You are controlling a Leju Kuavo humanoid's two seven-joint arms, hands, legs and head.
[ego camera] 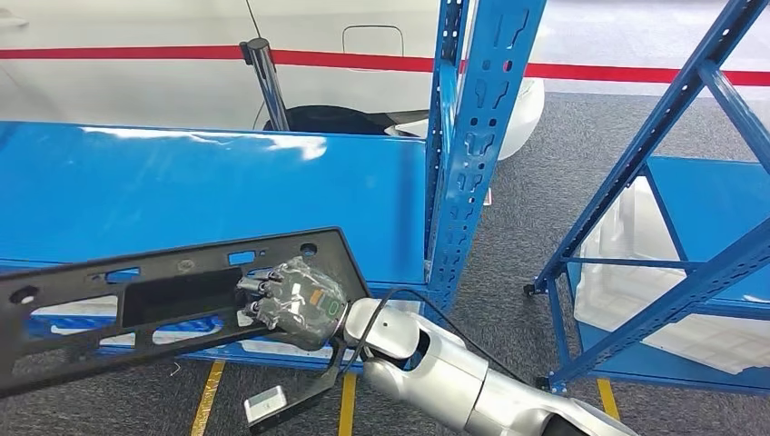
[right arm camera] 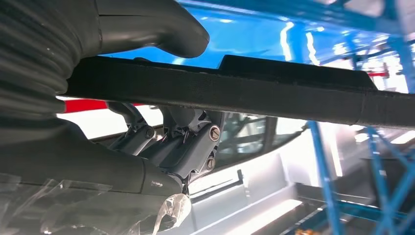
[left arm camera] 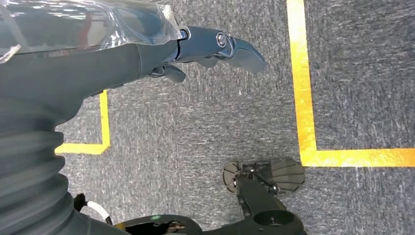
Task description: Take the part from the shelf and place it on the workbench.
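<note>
The long black part [ego camera: 136,304] runs off the left edge of the head view, so its far end is cut off; only the stretch with slots and a rectangular recess shows, lower left of the frame, in front of the blue shelf [ego camera: 209,195]. The right hand [ego camera: 292,302] is clamped on the part's right end, fingers over its upper face; in the right wrist view the thick thumb [right arm camera: 151,29] presses one side of the part's dark edge [right arm camera: 274,95] and paler fingers [right arm camera: 188,139] press the other. Clear plastic film wraps the hand, blurring its outline. The left hand [left arm camera: 205,49] hangs over grey carpet with yellow floor lines [left arm camera: 302,88], its fingers apart and holding nothing. A blue upright [ego camera: 477,136] stands upper centre of the head view.
</note>
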